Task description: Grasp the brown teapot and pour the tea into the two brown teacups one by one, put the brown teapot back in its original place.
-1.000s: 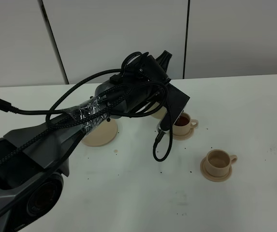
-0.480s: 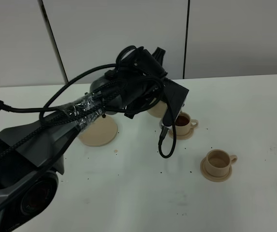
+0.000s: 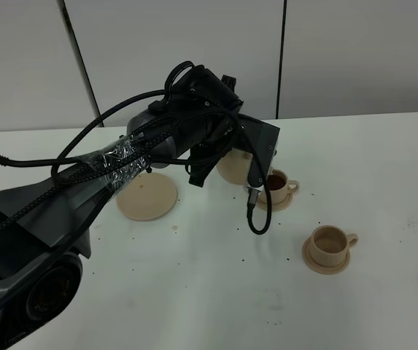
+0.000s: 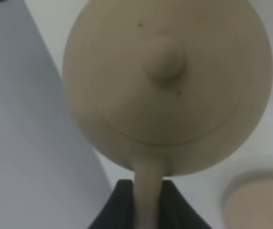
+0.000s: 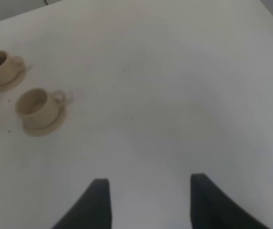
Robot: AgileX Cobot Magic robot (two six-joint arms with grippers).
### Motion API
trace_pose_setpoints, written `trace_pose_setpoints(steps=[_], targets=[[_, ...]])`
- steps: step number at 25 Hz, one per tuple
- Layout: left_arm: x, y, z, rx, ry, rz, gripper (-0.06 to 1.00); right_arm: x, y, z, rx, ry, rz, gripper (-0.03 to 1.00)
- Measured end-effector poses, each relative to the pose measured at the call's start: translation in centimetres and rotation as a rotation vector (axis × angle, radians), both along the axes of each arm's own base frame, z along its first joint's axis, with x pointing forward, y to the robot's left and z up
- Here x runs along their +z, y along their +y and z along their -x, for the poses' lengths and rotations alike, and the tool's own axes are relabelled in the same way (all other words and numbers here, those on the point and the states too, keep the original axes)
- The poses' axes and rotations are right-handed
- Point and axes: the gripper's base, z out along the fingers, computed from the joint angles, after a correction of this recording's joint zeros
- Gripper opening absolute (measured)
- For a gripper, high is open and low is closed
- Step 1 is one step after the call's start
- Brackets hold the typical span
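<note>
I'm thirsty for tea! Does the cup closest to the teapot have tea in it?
Yes, dark tea shows inside the teacup beside the brown teapot; how full, I cannot tell.

You have a white table [image 3: 194,292] filling the lower part of the high view. Behind it stands a wall of pale grey panels [image 3: 354,51], split by dark upright seams [image 3: 282,58]. Look at the tabletop near the middle: small dark specks [image 3: 244,259] lie scattered there, and one brownish spot [image 3: 173,228] sits off to their left. Toward the table's right edge you can make out faint grey smudges [image 3: 416,221].
</note>
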Motion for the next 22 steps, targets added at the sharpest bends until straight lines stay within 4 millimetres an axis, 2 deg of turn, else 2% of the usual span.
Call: trace_pose_setpoints(steps=[7, 13, 22], targets=[[-0.2, 0.8, -0.1, 0.098, 0.049, 0.068, 0.17, 0.0, 0.0, 0.0, 0.000, 0.000, 0.000, 0.38], [0.6, 1.7, -0.1, 0.180, 0.100, 0.164, 0.17, 0.0, 0.0, 0.0, 0.000, 0.000, 0.000, 0.38], [0.7, 4.0, -0.9, 0.314, 0.215, 0.347, 0.17, 0.0, 0.0, 0.0, 0.000, 0.000, 0.000, 0.38]])
